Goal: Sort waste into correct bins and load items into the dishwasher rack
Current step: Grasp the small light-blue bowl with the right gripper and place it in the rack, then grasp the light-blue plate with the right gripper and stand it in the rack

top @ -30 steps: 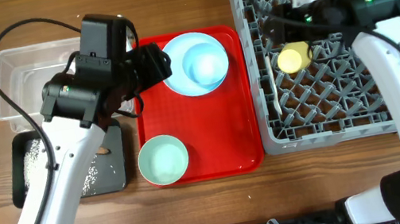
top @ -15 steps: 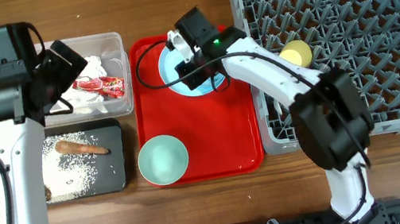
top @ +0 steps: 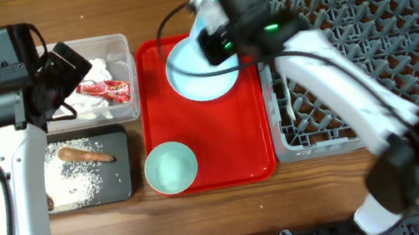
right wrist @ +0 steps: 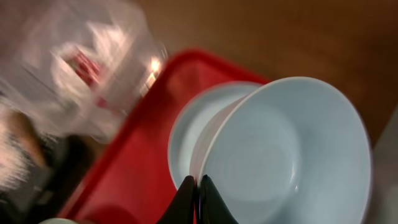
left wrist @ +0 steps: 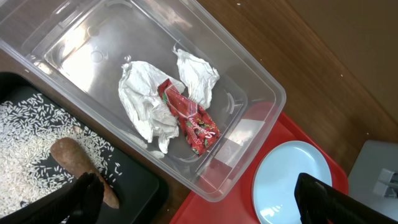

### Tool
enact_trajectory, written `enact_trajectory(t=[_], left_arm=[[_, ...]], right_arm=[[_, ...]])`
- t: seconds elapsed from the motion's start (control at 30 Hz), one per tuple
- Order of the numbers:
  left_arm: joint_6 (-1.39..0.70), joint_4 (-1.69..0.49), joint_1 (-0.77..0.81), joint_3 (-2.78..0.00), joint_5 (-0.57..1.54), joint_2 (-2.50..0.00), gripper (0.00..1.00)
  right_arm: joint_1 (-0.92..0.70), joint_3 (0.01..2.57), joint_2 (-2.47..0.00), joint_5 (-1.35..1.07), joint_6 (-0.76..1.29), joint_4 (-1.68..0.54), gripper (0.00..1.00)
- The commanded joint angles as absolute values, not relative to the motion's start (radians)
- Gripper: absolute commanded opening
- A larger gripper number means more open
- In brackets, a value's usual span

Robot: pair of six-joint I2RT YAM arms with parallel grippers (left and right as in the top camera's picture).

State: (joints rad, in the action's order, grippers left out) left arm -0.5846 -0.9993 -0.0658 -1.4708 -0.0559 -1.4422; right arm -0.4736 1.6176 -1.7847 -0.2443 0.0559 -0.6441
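Note:
My right gripper is shut on the rim of the pale blue bowl and holds it tilted above the pale blue plate, which lies on the red tray. My left gripper is open and empty, above the near edge of the clear tub. The tub holds white napkins and the red wrapper. The black tray holds the sausage scrap and rice. The mint-green bowl stands at the red tray's front left. The yellow cup is hidden under my right arm.
The grey dishwasher rack fills the right side, with my right arm crossing its left part. The clear tub and black tray stand close together at the left, right beside the red tray. Bare wooden table lies along the front edge.
My right gripper has come down from over the rack and raised the blue bowl off the plate. My left arm swung from the red tray back over the tub, then stayed still.

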Motion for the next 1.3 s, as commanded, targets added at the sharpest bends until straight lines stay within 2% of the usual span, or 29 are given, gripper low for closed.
enact_trajectory(t=[0.0, 0.17, 0.27, 0.37, 0.67, 0.73, 0.77, 0.87, 0.9, 0.97, 1.0, 1.1, 1.23, 1.27], left_arm=[[-0.58, -1.0, -0.07, -1.472, -0.072, -1.439, 1.0], [-0.58, -1.0, -0.07, -1.472, -0.072, -1.439, 1.0], [-0.58, -1.0, -0.07, -1.472, -0.072, -1.439, 1.0], [-0.58, -1.0, -0.07, -1.472, -0.072, -1.439, 1.0], [-0.58, -1.0, -0.07, -1.472, -0.072, -1.439, 1.0], [-0.58, -1.0, -0.07, -1.472, -0.072, -1.439, 1.0], [-0.58, -1.0, -0.07, -1.472, -0.072, -1.439, 1.0], [-0.58, -1.0, -0.07, -1.472, -0.072, -1.439, 1.0], [-0.58, -1.0, -0.07, -1.472, -0.072, -1.439, 1.0], [-0.58, -1.0, -0.07, -1.472, -0.072, -1.439, 1.0], [-0.58, -1.0, -0.07, -1.472, -0.072, -1.439, 1.0], [-0.58, -1.0, -0.07, -1.472, -0.072, -1.439, 1.0], [-0.58, -1.0, -0.07, -1.472, -0.072, -1.439, 1.0], [-0.58, -1.0, -0.07, -1.472, -0.072, -1.439, 1.0]], right_arm=[[-0.31, 1.631, -1.674, -0.506, 0.121, -0.624, 0.04], [0.032, 1.629, -1.806, -1.045, 0.179, -0.552, 0.04], [0.134, 1.629, -1.947, -1.271, 0.219, -0.463, 0.04], [0.216, 1.629, -2.082, -1.389, 0.279, -0.376, 0.04], [0.296, 1.629, -2.144, -1.341, 0.264, -0.397, 0.04], [0.303, 1.629, -2.144, -1.311, 0.261, -0.421, 0.13], [0.308, 1.629, -2.144, -1.304, 0.262, -0.43, 0.23], [0.35, 1.629, -2.143, -1.264, 0.262, -0.456, 0.4], [0.384, 1.629, -2.143, -1.228, 0.256, -0.483, 0.5], [0.447, 1.629, -2.138, -1.184, 0.217, -0.544, 0.5], [0.491, 1.629, -2.112, -1.077, 0.185, -0.606, 0.51], [0.508, 1.629, -1.981, -0.903, 0.17, -0.673, 0.51], [0.339, 1.629, -1.718, -0.638, 0.094, -0.742, 0.51], [0.233, 1.629, -1.645, -0.54, 0.074, -0.762, 0.51]])
